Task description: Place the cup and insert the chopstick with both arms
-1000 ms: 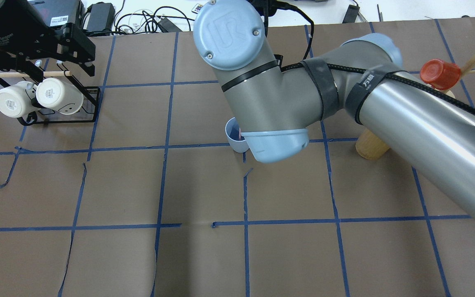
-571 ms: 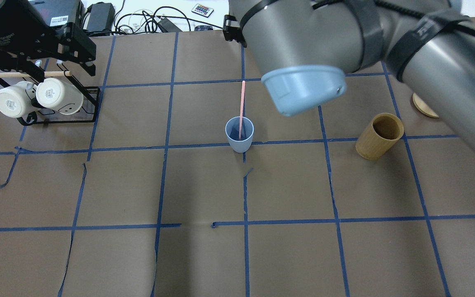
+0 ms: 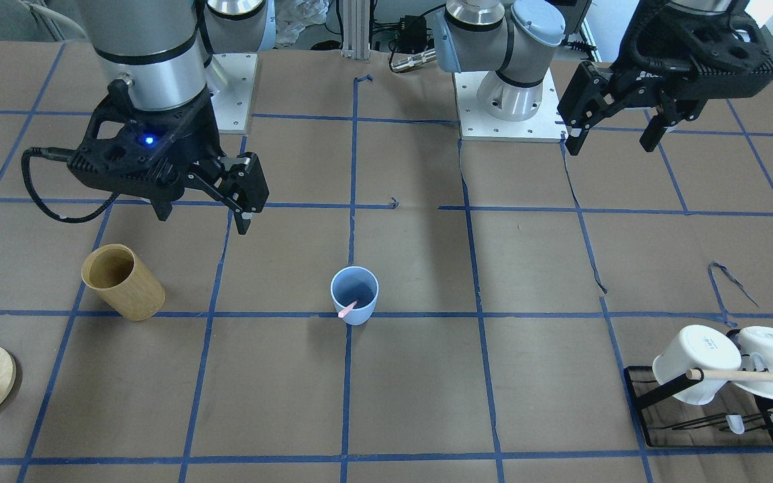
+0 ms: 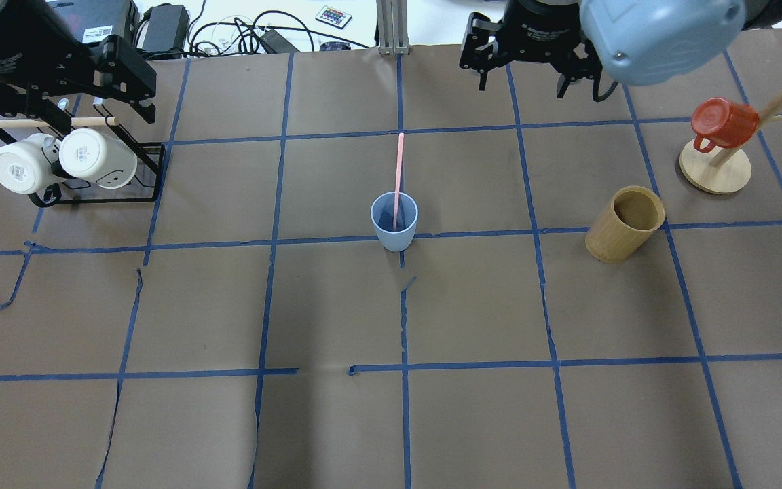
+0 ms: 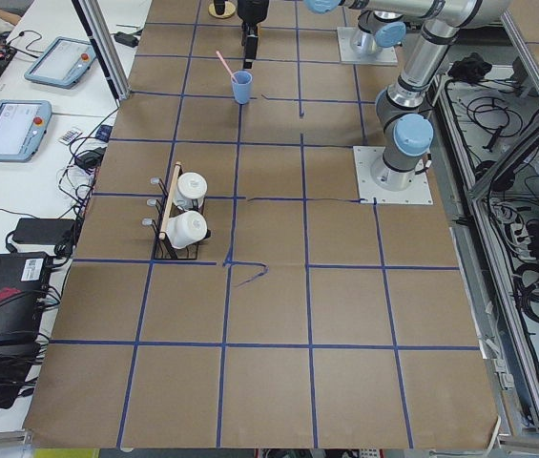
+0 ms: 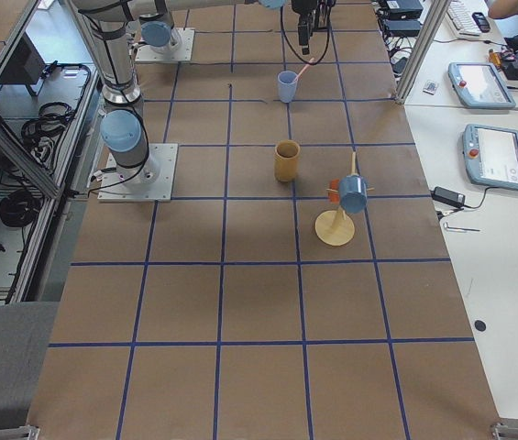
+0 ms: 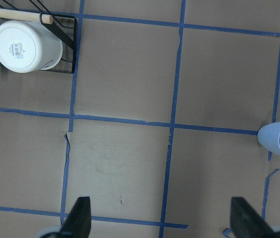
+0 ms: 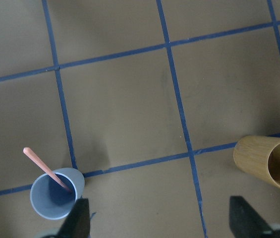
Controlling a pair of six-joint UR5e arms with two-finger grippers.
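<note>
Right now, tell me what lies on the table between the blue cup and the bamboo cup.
Nothing stands there: in the overhead view only bare brown table paper and blue tape lines separate the blue cup from the bamboo cup.

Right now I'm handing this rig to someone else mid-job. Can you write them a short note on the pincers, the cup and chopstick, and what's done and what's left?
Left pincer: open, empty, raised, far from the cup.
Right pincer: open, empty, raised, also apart from the cup.
Blue cup: upright near the middle of the table.
Pink chopstick: standing in the cup, leaning on its rim.
Done: cup placed, chopstick inserted.
Left: nothing on the task itself, as far as the views show; probably just park both arms.
</note>
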